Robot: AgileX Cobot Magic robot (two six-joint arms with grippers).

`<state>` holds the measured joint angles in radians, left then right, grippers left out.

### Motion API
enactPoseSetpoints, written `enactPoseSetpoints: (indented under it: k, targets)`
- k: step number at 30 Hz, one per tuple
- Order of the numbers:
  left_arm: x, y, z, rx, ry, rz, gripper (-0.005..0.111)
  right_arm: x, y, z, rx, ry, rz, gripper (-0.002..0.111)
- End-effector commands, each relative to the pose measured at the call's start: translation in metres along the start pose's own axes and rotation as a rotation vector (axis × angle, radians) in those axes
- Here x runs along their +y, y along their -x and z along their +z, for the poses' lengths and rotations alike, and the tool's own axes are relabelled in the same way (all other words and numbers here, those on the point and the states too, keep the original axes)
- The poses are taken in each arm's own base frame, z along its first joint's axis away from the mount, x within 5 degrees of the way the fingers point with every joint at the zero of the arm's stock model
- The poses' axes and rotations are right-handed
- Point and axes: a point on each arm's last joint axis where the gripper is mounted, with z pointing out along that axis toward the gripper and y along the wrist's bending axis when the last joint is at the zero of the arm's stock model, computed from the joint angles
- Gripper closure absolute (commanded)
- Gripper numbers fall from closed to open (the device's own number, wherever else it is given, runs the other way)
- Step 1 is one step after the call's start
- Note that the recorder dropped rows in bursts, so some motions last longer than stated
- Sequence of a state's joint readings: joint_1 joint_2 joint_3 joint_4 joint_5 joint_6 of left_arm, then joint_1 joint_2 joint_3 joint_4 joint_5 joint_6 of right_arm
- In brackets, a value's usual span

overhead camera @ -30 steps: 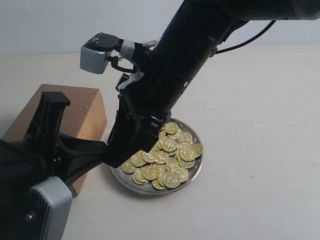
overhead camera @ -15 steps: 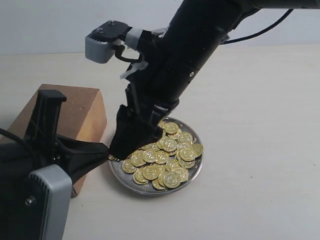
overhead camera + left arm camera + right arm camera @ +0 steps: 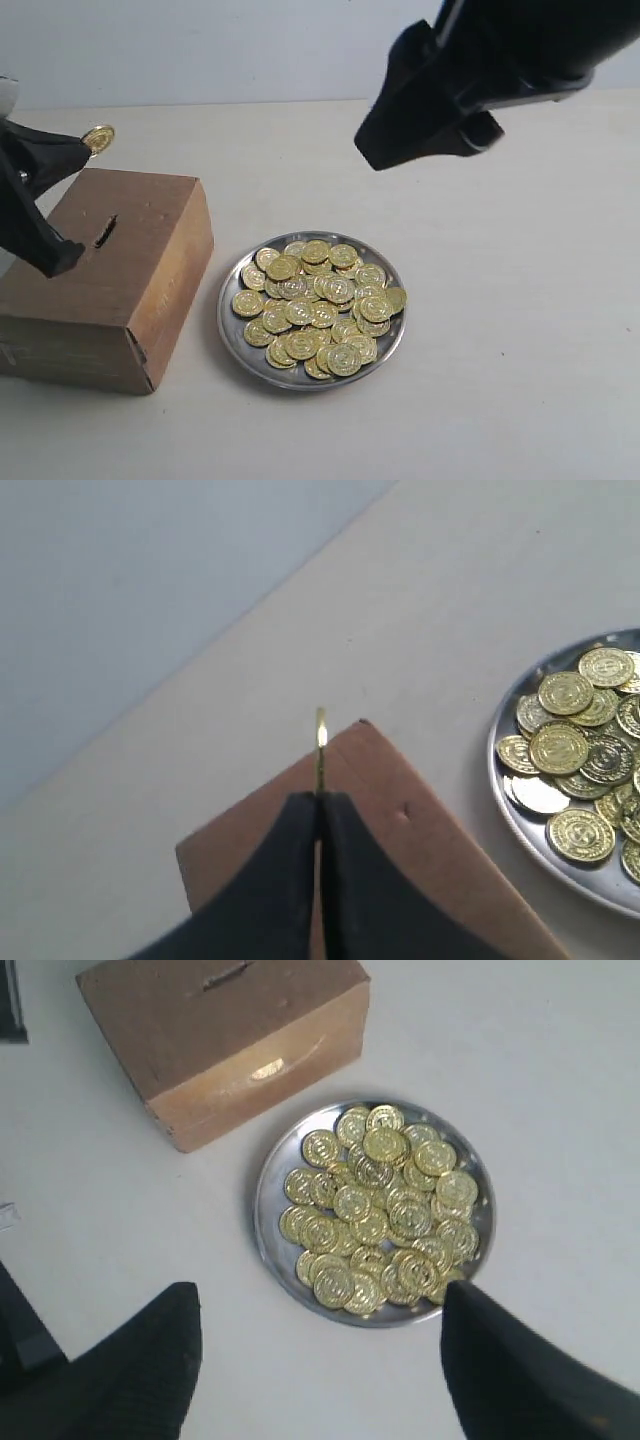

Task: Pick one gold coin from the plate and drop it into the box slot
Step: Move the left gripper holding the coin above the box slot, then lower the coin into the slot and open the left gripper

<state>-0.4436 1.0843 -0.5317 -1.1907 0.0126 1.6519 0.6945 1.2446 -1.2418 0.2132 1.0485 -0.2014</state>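
Note:
A gold coin (image 3: 97,138) is pinched at the tips of my left gripper (image 3: 88,147), which is shut on it above the far edge of the brown box (image 3: 150,285). In the left wrist view the coin (image 3: 320,742) stands edge-on out of the shut gripper (image 3: 320,798), over the box (image 3: 410,825). The slot (image 3: 105,231) is a short dark slit in the box top, nearer than the coin. The silver plate (image 3: 228,320) right of the box holds several gold coins. My right gripper (image 3: 320,1305) hangs open and empty, high above the plate (image 3: 268,1210).
The right arm (image 3: 480,70) is a dark mass at the upper right of the exterior view. The box (image 3: 220,1050) and its slot (image 3: 225,975) show in the right wrist view. Everything rests on a pale tabletop (image 3: 500,350).
The right arm has lifted off the plate and swung up to the right. The left arm has left the foreground and now holds a coin above the box.

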Motion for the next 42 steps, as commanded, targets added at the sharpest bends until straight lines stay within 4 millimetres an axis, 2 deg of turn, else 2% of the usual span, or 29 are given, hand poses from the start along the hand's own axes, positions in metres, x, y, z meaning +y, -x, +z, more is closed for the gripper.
enactPoseSetpoints:
  k: [1,5,10,14,16,20,25,30,42]
  targets:
    - [0.004,-0.014,0.021,0.097,-0.073,-0.230,0.107,0.004,-0.028,0.001,0.001,0.023,0.108,0.044]
    - [0.002,-0.020,0.034,0.177,-0.165,-0.337,0.107,0.010,-0.046,0.009,0.006,0.080,0.153,0.044]
    - [0.018,-0.011,0.034,0.331,-0.202,-0.452,0.107,0.010,-0.058,0.015,0.013,0.088,0.167,0.044]
    - [0.043,0.001,0.030,0.542,-0.096,-0.495,0.107,0.010,-0.059,0.016,0.007,0.087,0.171,0.044]
    - [0.052,0.010,0.030,0.588,-0.072,-0.509,0.107,0.011,-0.057,0.016,-0.006,0.095,0.175,0.044]
    - [0.056,0.013,0.043,0.657,-0.101,-0.511,0.107,0.014,-0.056,0.016,-0.021,0.132,0.166,0.044]
    - [0.051,-0.002,0.066,0.794,-0.152,-0.515,0.107,0.016,-0.055,0.016,-0.028,0.157,0.166,0.044]
    - [0.050,-0.005,0.074,0.787,-0.160,-0.526,0.107,0.016,-0.055,0.016,-0.032,0.156,0.154,0.044]
    - [0.045,0.000,0.077,0.727,-0.229,-0.530,0.107,0.015,-0.053,0.016,-0.054,0.149,0.153,0.044]
